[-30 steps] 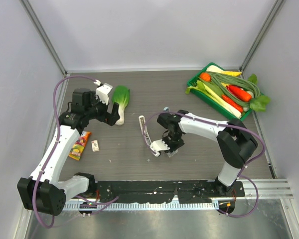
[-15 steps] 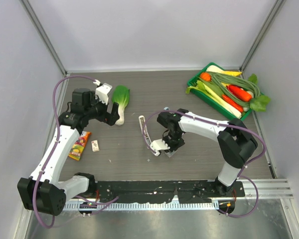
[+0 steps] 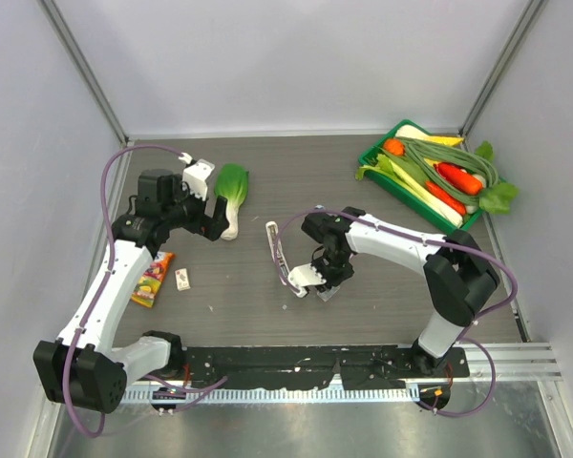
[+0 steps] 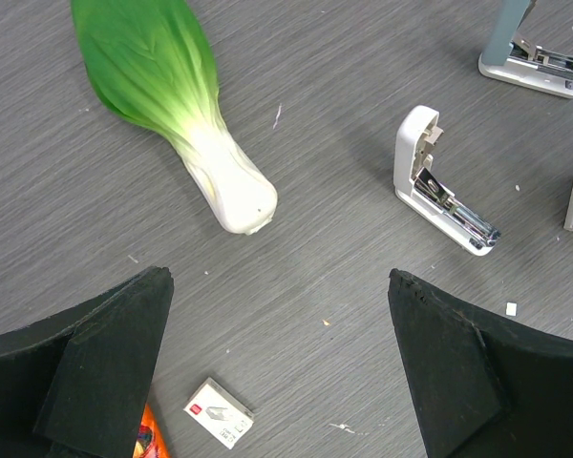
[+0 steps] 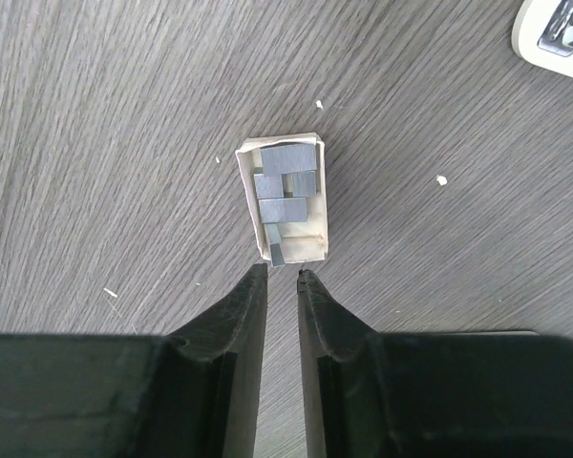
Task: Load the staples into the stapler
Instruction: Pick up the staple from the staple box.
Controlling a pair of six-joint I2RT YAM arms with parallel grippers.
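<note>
Right wrist view: your right claw (image 5: 283,271), nearly closed, seemingly empty, points at the open staples tray (image 5: 288,198) mid-desk, poised to pinch a strip; left claw (image 4: 277,277) gapes wide.

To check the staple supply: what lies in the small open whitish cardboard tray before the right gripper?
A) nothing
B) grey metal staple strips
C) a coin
B: grey metal staple strips lie in the whitish cardboard tray, just beyond the right gripper.
</note>
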